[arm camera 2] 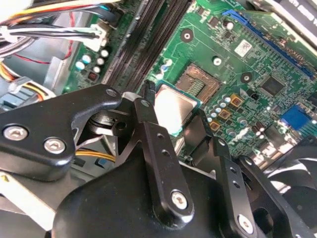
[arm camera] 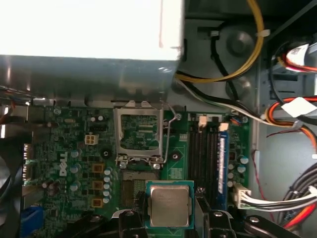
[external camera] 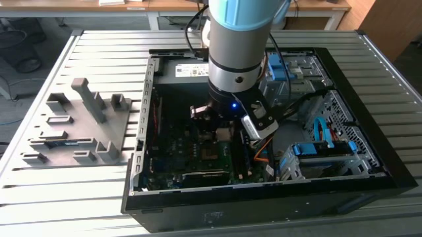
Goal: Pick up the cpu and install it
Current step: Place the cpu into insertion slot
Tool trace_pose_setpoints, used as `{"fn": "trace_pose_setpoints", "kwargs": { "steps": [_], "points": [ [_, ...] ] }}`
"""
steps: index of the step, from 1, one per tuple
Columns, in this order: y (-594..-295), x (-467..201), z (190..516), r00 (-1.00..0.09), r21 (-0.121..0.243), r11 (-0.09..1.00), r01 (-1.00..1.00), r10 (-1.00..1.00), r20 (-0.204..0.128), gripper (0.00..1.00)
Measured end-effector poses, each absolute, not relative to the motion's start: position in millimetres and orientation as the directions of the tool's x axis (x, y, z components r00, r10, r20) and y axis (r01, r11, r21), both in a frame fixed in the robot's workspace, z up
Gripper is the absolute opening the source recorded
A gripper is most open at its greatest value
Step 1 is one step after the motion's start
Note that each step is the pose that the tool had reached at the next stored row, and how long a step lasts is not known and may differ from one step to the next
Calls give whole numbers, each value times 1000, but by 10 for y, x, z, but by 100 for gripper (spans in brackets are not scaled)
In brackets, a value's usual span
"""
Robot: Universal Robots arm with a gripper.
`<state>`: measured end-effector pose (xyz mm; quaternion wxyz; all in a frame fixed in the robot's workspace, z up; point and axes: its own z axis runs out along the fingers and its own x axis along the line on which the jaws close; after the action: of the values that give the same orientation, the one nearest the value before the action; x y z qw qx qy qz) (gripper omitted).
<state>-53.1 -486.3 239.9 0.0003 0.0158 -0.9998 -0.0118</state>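
Gripper [arm camera: 169, 219] clamped on the cpu [arm camera: 169, 204], pinching it by two opposite edges, metal lid facing the first wrist cam. Chip hangs just beside the open socket [arm camera: 132, 189], not seated yet. Load plate [arm camera: 138, 130] is flipped up on the socket's far side. Risk, imo: chip looks offset from the socket, so a descent w/o re-centring could bend pins. Any tilt or slip in the pinch would do the same.

A slatted grey metal table [external camera: 99, 47] is carrying two items. An open black computer case [external camera: 264, 192] is lying flat on it. A grey fixture plate [external camera: 82, 129] with upright blocks is resting just beside the case, toward the exterior view's left.
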Motion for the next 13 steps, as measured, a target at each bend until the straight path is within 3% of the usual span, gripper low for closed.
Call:
{"fn": "trace_pose_setpoints", "kwargs": {
  "steps": [13],
  "points": [
    [-4870, -596, 2279, -999, 24, 999, -32, -32, 0, 47]
  ]
}}
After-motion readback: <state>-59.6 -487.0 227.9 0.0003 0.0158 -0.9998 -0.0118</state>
